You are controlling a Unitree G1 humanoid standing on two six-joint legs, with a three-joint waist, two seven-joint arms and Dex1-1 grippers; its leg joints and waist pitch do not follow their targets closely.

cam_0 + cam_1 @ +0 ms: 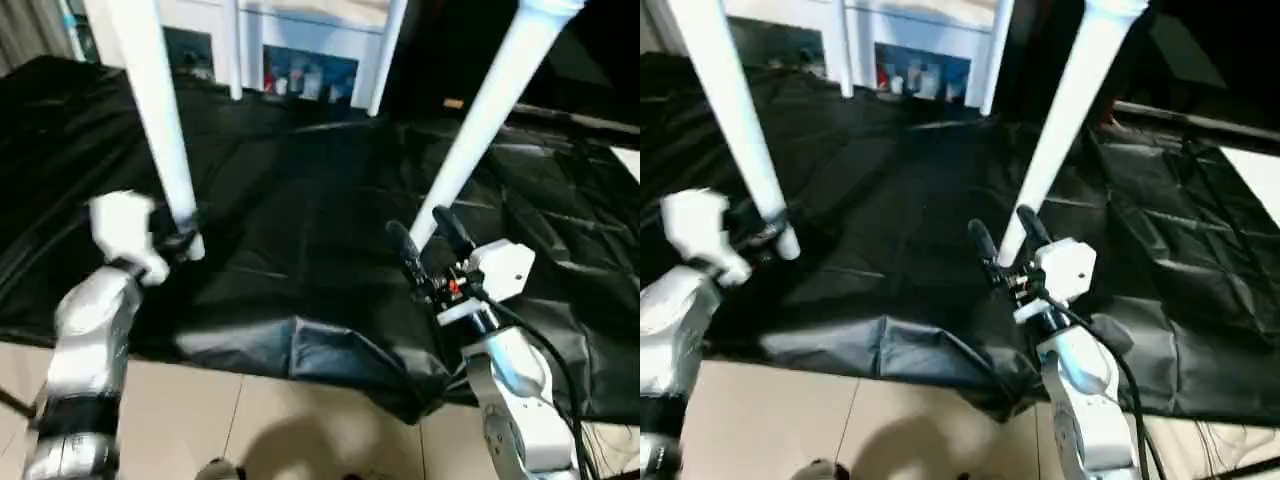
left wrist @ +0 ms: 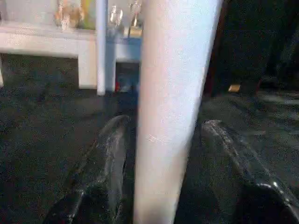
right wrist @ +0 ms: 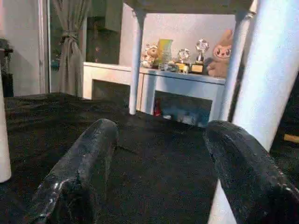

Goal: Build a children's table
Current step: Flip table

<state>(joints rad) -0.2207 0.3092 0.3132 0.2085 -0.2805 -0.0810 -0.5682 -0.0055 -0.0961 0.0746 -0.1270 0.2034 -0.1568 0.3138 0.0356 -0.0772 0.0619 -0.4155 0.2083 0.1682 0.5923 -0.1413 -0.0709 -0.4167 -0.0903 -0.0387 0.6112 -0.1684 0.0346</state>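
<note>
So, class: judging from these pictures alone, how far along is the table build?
Done: four white legs stand on the black-draped work table, so the children's table appears assembled and upright. In hand: the left gripper brackets the near left leg with a gap beside one finger; the right gripper stands open beside the near right leg. Left: apparently only releasing; leg seating is unseen.

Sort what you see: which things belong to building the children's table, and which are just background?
Job:
near-left leg
near-right leg
far legs
left gripper
right gripper

Background:
black-draped work table
white shelf
trophies and plush toy
curtain
</note>
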